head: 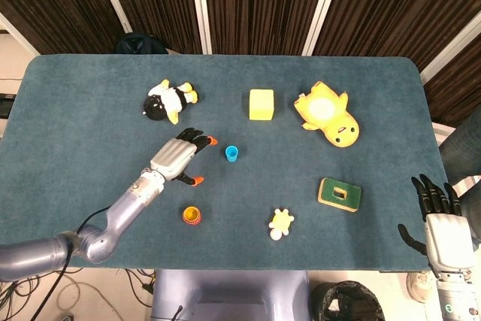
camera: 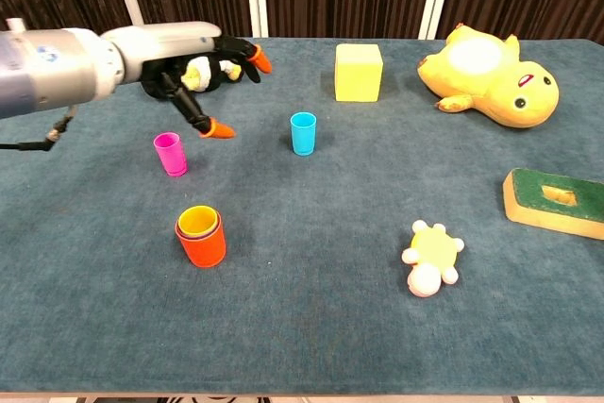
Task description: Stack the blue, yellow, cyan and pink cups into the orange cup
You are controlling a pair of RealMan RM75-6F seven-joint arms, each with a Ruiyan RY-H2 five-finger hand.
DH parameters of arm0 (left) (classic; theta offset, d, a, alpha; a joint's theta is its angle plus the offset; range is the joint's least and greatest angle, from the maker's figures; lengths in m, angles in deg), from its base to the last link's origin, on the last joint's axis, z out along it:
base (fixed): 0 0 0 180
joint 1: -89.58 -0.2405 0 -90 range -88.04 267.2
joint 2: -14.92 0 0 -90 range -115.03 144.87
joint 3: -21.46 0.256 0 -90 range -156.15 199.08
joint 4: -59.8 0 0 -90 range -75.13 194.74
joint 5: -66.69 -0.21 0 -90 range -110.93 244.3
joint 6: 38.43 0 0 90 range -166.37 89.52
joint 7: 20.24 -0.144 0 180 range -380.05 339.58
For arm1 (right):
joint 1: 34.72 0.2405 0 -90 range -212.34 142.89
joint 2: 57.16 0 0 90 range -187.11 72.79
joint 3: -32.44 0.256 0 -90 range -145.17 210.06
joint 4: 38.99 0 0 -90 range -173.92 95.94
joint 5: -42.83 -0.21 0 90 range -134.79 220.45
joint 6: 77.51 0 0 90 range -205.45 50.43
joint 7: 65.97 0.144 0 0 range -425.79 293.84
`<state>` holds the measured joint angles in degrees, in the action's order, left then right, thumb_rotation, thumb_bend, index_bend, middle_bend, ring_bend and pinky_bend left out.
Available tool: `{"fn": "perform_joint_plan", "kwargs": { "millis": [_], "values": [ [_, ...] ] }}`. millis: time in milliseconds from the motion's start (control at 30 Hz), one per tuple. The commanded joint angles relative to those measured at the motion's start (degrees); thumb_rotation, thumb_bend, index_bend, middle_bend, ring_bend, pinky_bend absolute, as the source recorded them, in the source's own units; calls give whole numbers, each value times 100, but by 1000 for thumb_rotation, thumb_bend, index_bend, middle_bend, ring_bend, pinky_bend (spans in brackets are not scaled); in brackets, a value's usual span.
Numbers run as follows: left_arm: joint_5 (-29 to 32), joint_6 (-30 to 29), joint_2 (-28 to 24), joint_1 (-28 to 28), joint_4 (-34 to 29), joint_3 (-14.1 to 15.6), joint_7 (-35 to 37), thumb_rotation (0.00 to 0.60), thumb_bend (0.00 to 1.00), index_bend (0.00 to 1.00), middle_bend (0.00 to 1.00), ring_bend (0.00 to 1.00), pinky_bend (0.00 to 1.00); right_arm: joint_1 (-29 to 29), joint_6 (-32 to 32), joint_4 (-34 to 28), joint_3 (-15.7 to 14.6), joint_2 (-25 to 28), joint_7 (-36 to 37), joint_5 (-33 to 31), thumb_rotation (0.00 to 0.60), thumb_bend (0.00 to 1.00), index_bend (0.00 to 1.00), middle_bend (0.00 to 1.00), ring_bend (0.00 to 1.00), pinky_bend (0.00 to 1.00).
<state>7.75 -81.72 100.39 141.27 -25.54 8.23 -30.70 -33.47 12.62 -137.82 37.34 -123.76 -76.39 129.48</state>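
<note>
Fingers spread and holding nothing, the left hand point(camera: 193, 63) hangs above the table point(camera: 311, 327) between the pink cup point(camera: 171, 154) and the cyan cup point(camera: 303, 133), its orange tips pointing toward the cyan one. That cup stands upright near the table's middle; the pink cup stands upright too, just left of the hand in the chest view. Nearer the front edge sits the orange cup point(camera: 201, 243) with the yellow cup point(camera: 197, 221) nested inside — whether a blue one lies under the yellow cannot be told. The right hand point(head: 442, 225) is well off to the side over the table's right front corner, fingers apart, empty. A penguin toy point(camera: 184, 71) lies behind the left hand, a yellow block point(camera: 359, 72) and a duck toy point(camera: 491, 75) along the back.
</note>
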Motion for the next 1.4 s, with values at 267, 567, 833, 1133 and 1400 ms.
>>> {"fn": "perform_joint_plan", "kwargs": {
  "millis": [267, 567, 833, 1133, 1400],
  "values": [
    [1183, -143, 955, 623, 939, -159, -965, 600, 184, 196, 196, 61, 33, -6, 3, 22, 21, 23, 39, -39, 600, 324, 49, 72, 136, 61],
    [1690, -25, 1415, 887, 1551, -280, -1078, 600, 204, 266, 215, 68, 38, 0, -10, 29, 16, 8, 19, -42, 600, 324, 49, 72, 136, 61],
    [1720, 104, 1661, 1007, 1906, -308, -994, 600, 226, 304, 228, 72, 42, 1, -12, 30, 12, 0, 7, -41, 600, 324, 49, 72, 136, 61],
    [1737, 97, 1911, 1149, 2259, -288, -1121, 600, 227, 307, 229, 72, 42, 4, -16, 39, 16, -2, 15, -49, 600, 324, 48, 72, 136, 61],
    [1844, 157, 2114, 1286, 2517, -339, -1215, 600, 277, 343, 243, 76, 44, 9, -29, 51, 20, -4, 17, -65, 600, 324, 49, 72, 136, 61]
  ]
}}
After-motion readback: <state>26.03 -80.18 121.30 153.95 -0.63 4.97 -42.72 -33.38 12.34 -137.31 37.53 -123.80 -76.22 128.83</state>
